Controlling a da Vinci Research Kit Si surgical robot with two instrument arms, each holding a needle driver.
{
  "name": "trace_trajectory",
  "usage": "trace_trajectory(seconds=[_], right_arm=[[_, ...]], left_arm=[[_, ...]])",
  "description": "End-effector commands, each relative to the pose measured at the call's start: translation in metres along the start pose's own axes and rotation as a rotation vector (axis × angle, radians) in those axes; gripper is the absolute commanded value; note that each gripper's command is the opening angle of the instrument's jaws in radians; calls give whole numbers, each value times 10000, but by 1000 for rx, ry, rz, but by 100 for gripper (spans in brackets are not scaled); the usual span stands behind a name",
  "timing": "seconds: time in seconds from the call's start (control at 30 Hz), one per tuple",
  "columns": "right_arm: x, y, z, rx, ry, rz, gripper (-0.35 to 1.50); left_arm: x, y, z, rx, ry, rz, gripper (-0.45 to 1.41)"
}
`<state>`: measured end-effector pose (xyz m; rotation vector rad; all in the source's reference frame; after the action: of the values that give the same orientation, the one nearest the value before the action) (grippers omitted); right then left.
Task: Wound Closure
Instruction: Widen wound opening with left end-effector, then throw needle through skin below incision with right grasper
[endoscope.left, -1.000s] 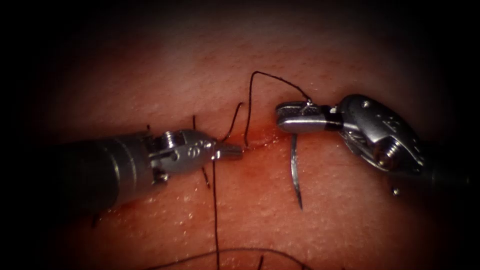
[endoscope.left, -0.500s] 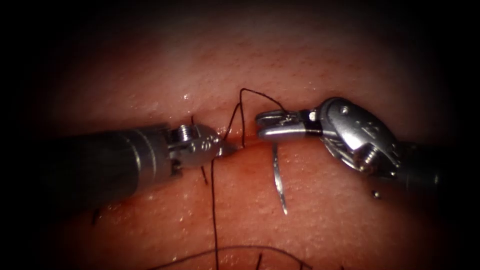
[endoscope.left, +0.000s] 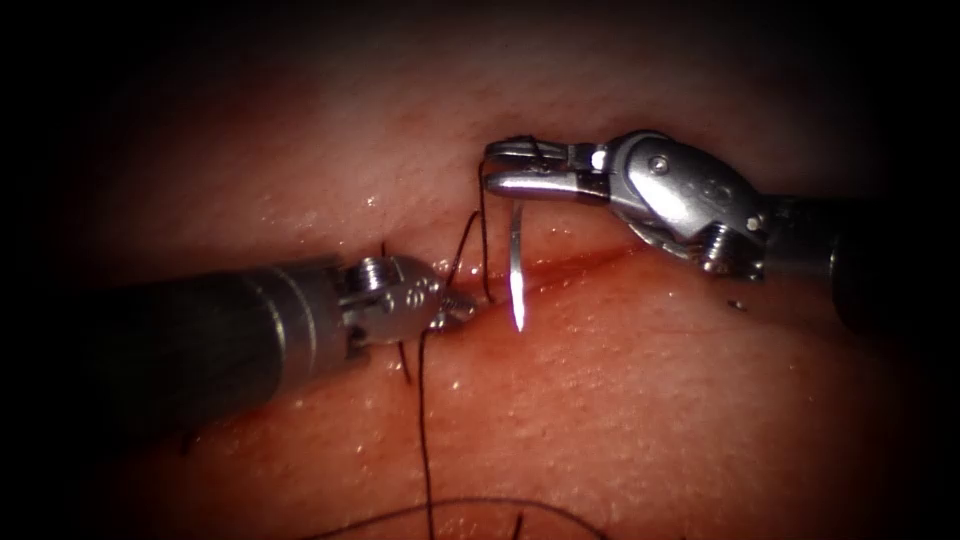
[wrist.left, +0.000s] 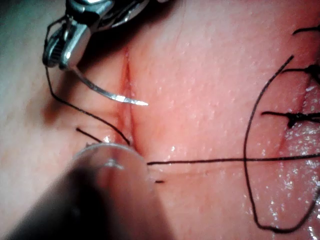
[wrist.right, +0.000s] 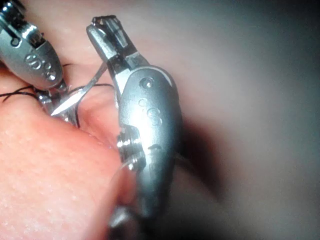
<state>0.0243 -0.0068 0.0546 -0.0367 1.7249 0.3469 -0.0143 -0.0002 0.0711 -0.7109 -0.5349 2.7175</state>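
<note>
My right tool (endoscope.left: 500, 168) is shut on the curved needle (endoscope.left: 516, 270) near its thread end. The needle hangs free of the tissue (endoscope.left: 650, 400), its point just above the left end of the cut (endoscope.left: 580, 262). Dark thread (endoscope.left: 483, 240) runs from the needle's end down into the tissue by the left tool (endoscope.left: 462, 308). That tool's jaws are shut and pressed at the cut's left end; I cannot tell if they grip anything. A long thread tail (endoscope.left: 422, 430) leads away from there. The right wrist view has the needle (wrist.right: 80, 96) close to the left tool (wrist.right: 56, 96).
Short cut ends of thread (endoscope.left: 405, 365) stick up beside the left tool. A loose loop of thread (endoscope.left: 480, 502) lies on the near tissue. Earlier stitches (wrist.left: 295, 117) sit further along. Red fluid wets the cut's edges.
The right tool has moved left and up with the needle, so the point now hangs over the cut next to the left tool. The thread loop above it has shrunk. The left tool barely moved.
</note>
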Motion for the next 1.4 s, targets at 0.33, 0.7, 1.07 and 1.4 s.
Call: trace_trajectory(seconds=[0.33, 0.7, 1.07, 1.4], right_arm=[[-12, -4, 8, 3, 16, -276, -35], [-32, -37, 6, 30, 15, -349, -35], [-54, -59, 2, 61, -9, -386, -35], [-62, -56, -4, 64, -39, -346, -35]], left_arm=[[-3, -2, 1, -4, 2, -9, 54], [0, -1, 0, -3, 1, -14, 54], [1, 2, -2, -6, 8, -17, 57], [6, 0, -15, 11, 75, -42, 59]])
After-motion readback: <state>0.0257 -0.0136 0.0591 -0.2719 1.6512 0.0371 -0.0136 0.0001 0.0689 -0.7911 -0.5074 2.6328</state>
